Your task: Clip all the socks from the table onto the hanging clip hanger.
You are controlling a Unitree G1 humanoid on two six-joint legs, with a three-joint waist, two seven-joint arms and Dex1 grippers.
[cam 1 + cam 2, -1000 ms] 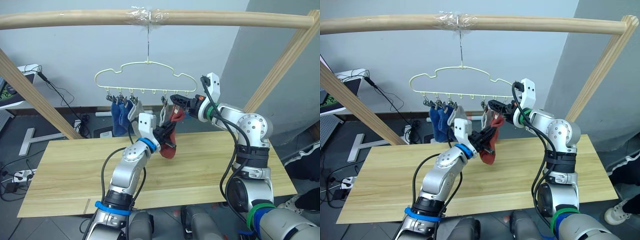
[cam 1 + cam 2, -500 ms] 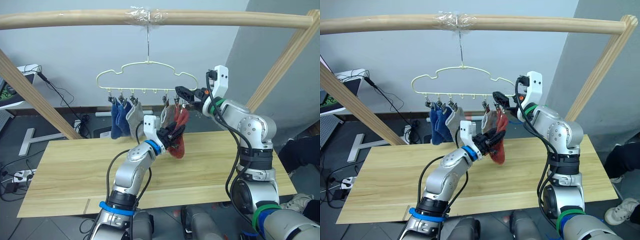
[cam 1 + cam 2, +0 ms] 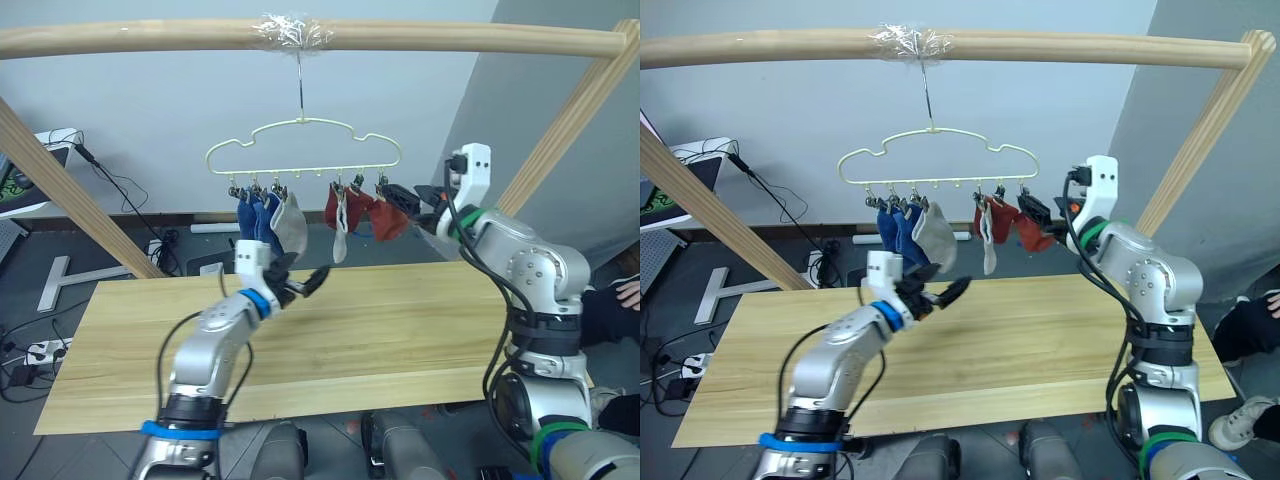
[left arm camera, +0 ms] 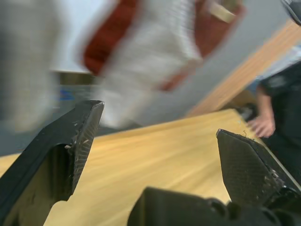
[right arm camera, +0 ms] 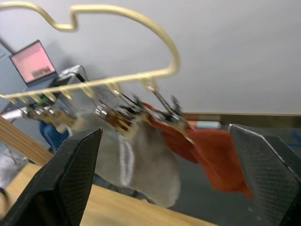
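- Two black-fingered grippers are both empty: the left gripper (image 3: 300, 283) hangs spread wide above the long pale-yellow plank table (image 3: 420, 330), over the middle of its far edge, with nothing between its fingers (image 4: 75, 136).
- Beyond that far edge, the right gripper (image 3: 405, 195) is also parted wide, holding nothing, just beside the right end of the thin pale-yellow wire clip hanger (image 3: 300, 128); its wrist view looks straight along the row of small dark metal clips (image 5: 117, 115).
- Hanging from those clips are the short knit ankle socks: two blue socks (image 3: 256, 217) and a light grey sock (image 3: 292, 224) bunched at the hanger's left end, then a second light grey sock (image 3: 341, 225) and two rust-red socks (image 3: 385, 218) at the right end.
- Six socks are up by my count, though the bunched blue pair is hard to separate, and I see none lying on the tabletop.
- Holding it all, the hanger's metal hook (image 3: 299, 85) hangs from the round wooden pole (image 3: 450, 40) overhead.
- Judging from this, the clipping looks finished; what seems left is only to draw both arms clear without knocking the hanger.
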